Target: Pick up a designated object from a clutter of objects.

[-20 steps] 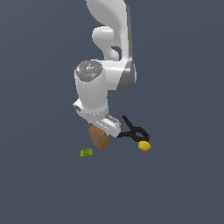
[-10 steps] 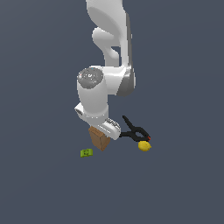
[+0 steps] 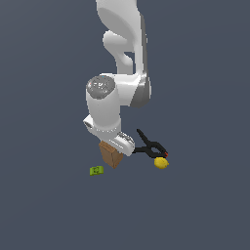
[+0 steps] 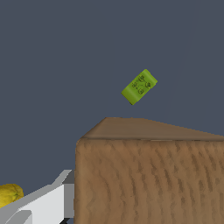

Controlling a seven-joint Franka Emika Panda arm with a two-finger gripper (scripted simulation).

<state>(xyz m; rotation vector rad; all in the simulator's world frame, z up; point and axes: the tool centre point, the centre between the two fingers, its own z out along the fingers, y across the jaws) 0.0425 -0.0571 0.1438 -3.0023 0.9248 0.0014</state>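
The end effector (image 3: 116, 144) is seen lowered directly onto the brown box (image 3: 111, 155), its lower part merging with the box's top in the exterior view, so how far its jaws stand apart cannot be told. In the wrist view one light grey finger (image 4: 46, 202) is shown lying flat against a side face of the box (the opposite finger is out of the picture), and whether the box is actually clamped cannot be told either. One brown box is counted, standing upright on the dark grey desk (image 3: 49, 205) just under the wrist. One small flat green item (image 3: 96, 170) lies near the box on the exterior view's left, apart from it. One black spring clamp (image 3: 149, 147) lies just beside the box on the exterior view's right, and one yellow lemon (image 3: 161, 163) rests against the clamp's far end. Four loose things are thus counted in all.
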